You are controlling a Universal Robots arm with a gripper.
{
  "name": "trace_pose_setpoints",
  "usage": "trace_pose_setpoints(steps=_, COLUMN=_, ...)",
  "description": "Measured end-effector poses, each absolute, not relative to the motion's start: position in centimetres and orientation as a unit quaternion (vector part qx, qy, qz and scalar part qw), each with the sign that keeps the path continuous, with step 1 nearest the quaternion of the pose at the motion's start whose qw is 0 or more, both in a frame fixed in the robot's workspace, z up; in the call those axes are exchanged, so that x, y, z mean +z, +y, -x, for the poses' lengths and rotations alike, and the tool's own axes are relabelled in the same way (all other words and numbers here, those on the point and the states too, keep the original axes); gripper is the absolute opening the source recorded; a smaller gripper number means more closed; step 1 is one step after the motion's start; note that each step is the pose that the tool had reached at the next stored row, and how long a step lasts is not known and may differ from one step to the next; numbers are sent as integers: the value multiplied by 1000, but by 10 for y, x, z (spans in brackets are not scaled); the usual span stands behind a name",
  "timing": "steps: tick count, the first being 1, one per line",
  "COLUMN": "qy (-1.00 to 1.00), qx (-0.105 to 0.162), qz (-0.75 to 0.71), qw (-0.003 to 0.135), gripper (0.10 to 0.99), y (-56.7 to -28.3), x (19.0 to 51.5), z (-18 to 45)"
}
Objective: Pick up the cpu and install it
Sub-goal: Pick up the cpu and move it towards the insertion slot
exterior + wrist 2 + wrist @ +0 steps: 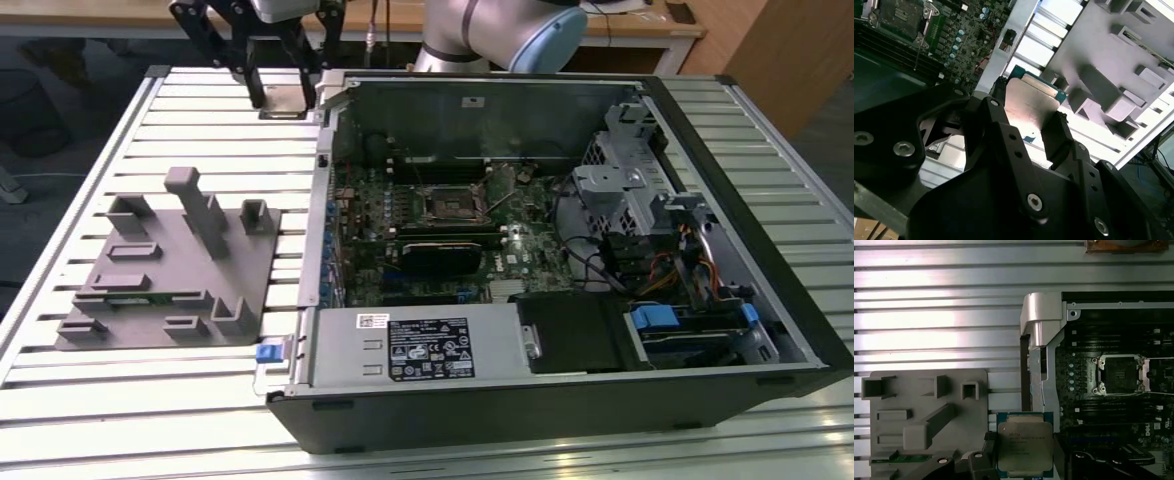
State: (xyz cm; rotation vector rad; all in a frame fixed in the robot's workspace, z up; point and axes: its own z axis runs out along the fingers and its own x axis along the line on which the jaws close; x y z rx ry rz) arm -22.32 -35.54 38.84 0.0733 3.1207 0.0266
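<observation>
The cpu (284,101), a small square chip with a pale silver top, hangs above the slatted table near the open computer case's far corner on the exterior view's left. My gripper (284,92) is shut on it, one black finger on each side. In the second wrist view the cpu (1026,102) sits between the two fingers (1056,135). In the first wrist view the cpu (1025,445) lies between the grey fixture (924,415) and the case wall. The black socket frame (1119,375) on the motherboard stands open, and it shows mid-board in the exterior view as the socket (447,205).
The grey fixture (174,260) with upright posts lies on the slatted table (200,130) on the exterior view's left. A green memory stick (901,458) rests in it. The open case (561,250) holds drive bays, cables and a power supply. The case's metal rim (1041,320) stands close beside the cpu.
</observation>
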Motion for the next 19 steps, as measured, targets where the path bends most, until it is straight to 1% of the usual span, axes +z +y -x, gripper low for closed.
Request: trace_pose_setpoints(steps=19, qy=1000, qx=9, qz=-23, qw=10, gripper=533, y=-333, x=388, z=196)
